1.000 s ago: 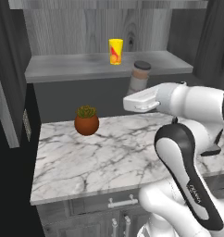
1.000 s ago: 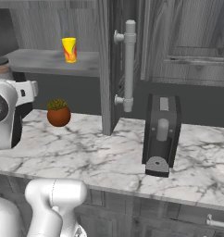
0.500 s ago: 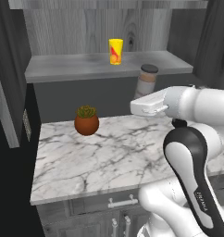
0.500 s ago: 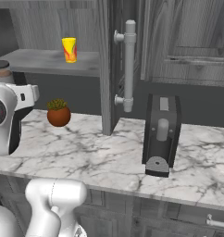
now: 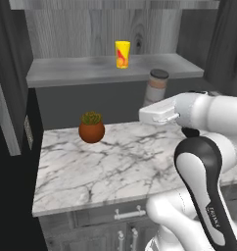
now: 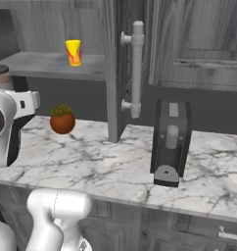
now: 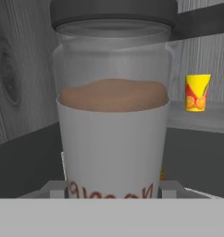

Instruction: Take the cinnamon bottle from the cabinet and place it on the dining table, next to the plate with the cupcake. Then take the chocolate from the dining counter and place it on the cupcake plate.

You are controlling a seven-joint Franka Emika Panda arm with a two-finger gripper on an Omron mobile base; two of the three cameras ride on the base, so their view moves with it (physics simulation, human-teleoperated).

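Holding the small cylindrical cinnamon bottle with its dark grey cap and brown contents, the fingers are partly closed around its lower body; the bottle is clear of the grey cabinet shelf and sits in front of the recess, above the white grey-veined marble table. Risk: a low grip may let the bottle tilt or slip during travel. Beyond it, a round terracotta pot with a green plant stands on the table. Farthest, a yellow cup with red marks stands on the shelf.
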